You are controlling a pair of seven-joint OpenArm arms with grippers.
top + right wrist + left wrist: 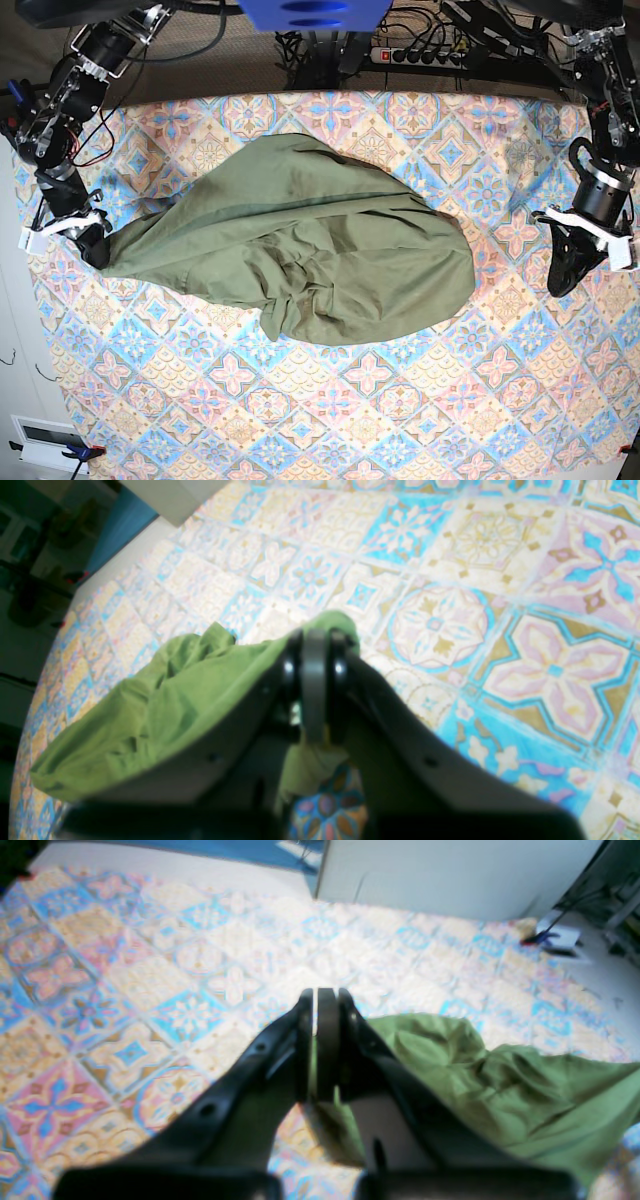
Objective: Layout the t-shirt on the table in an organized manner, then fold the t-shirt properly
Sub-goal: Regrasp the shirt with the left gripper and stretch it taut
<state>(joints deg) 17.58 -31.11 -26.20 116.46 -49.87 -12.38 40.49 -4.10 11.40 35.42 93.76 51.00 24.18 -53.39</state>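
Observation:
The olive-green t-shirt (300, 240) lies crumpled in a wide heap across the middle of the tile-pattern table (400, 400). My right gripper (97, 248) is at the shirt's left tip. In the right wrist view it (315, 635) is shut on a fold of the shirt (150, 705), with cloth poking past the tips. My left gripper (560, 285) is shut and stands apart from the shirt's right edge. In the left wrist view it (316, 995) is shut, and the shirt (500, 1080) lies to the right of the fingers and beneath them.
A power strip (420, 52) and cables run behind the table's far edge. A white box (450, 875) stands beyond the table edge in the left wrist view. A white device (45, 440) sits off the table's front left corner.

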